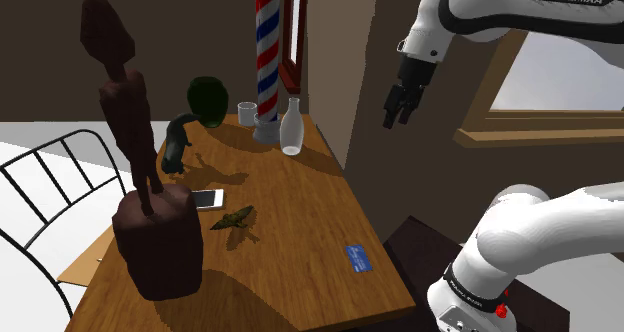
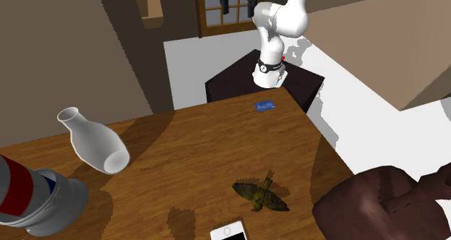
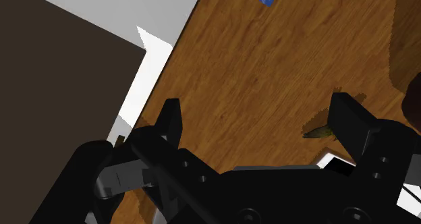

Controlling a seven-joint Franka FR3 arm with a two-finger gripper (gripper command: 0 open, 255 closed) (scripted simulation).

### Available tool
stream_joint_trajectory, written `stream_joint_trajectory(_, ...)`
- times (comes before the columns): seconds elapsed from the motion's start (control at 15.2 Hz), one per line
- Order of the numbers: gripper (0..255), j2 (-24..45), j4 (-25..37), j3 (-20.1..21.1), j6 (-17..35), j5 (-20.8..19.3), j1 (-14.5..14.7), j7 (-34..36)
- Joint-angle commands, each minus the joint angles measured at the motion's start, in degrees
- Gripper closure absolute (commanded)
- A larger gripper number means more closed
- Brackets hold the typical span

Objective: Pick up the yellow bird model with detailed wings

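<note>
Shoulder behind stand [image 1: 415, 242]; second faces arm [image 2: 278, 18]; share table [image 1: 300, 210].
</note>
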Motion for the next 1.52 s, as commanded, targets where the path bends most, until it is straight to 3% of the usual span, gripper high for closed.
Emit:
stream_joint_trajectory(0.0,0,0.0,0.0,0.0,0.0,0.0,0.0,0.0)
stream_joint_trajectory(0.4,0,4.0,-3.0,8.7,7.4,4.3,0.3,12.6)
stream_joint_trajectory(0.86,0,13.7,-2.0,18.6,16.5,7.1,-0.1,27.2)
stream_joint_trajectory(1.19,0,23.4,1.5,25.2,22.6,6.4,-1.2,38.2)
stream_joint_trajectory(1.45,0,32.6,5.9,29.9,26.7,3.2,-2.3,47.8)
